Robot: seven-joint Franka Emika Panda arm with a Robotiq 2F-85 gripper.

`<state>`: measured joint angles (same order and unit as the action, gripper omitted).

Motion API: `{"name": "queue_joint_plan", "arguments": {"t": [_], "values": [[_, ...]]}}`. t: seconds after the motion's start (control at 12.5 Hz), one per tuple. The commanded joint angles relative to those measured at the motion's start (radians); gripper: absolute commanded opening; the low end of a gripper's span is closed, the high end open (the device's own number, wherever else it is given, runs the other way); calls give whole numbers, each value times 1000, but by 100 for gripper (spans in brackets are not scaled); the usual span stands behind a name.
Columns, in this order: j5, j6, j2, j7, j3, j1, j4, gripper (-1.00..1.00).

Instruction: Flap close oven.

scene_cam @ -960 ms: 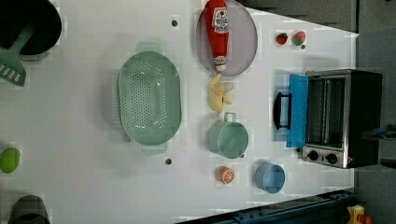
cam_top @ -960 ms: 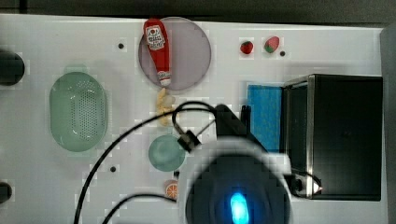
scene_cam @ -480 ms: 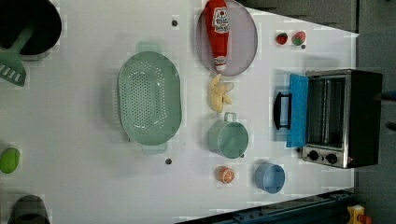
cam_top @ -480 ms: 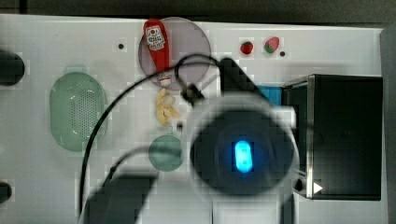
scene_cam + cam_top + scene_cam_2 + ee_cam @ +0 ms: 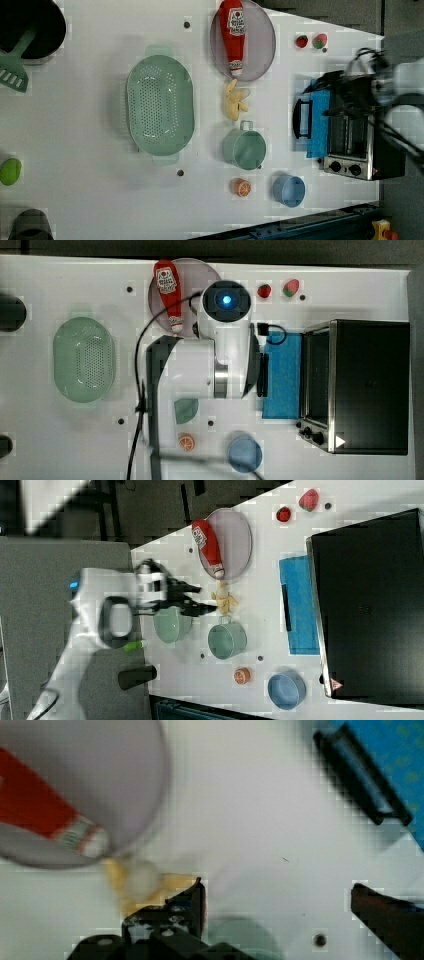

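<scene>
Oven [image 5: 367, 385]: stands at the desk [image 5: 310, 270] edge, door [image 5: 283, 375] dropped flat toward the desk's middle, blue face up, its bar handle [image 5: 263, 375] the part farthest from the oven body; I judge that handle edge is where a lift must begin, since the hinge sits at the oven's foot. Cavity: I cannot see whether anything is inside. Claw [image 5: 277, 907]: fingers spread wide, holding nothing, hanging over bare desk short of the handle, on the side away from the oven; I read this as an approach, door not yet touched. Plate [image 5: 260, 50], beyond the handle from the oven: carries a ketchup bottle [image 5: 234, 35]. Banana [image 5: 235, 100]: loose on the desk beside the plate. Colander [image 5: 159, 111], far from the oven: empty. Green pot [image 5: 245, 148] and blue cup [image 5: 288, 190], nearer the oven: both look empty.
</scene>
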<state>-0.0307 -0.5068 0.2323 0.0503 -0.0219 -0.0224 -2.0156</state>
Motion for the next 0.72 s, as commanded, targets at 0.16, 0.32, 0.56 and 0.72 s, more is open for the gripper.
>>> {"name": "queue_joint_plan", "arguments": {"t": [0.16, 0.32, 0.56, 0.72], "values": [[-188, -31, 66, 71, -11, 2, 28, 100], [-315, -31, 155, 71, -12, 8, 71, 100], [-507, -30, 281, 71, -12, 17, 132, 100], [-647, -26, 360, 70, -11, 29, 172, 100]]}}
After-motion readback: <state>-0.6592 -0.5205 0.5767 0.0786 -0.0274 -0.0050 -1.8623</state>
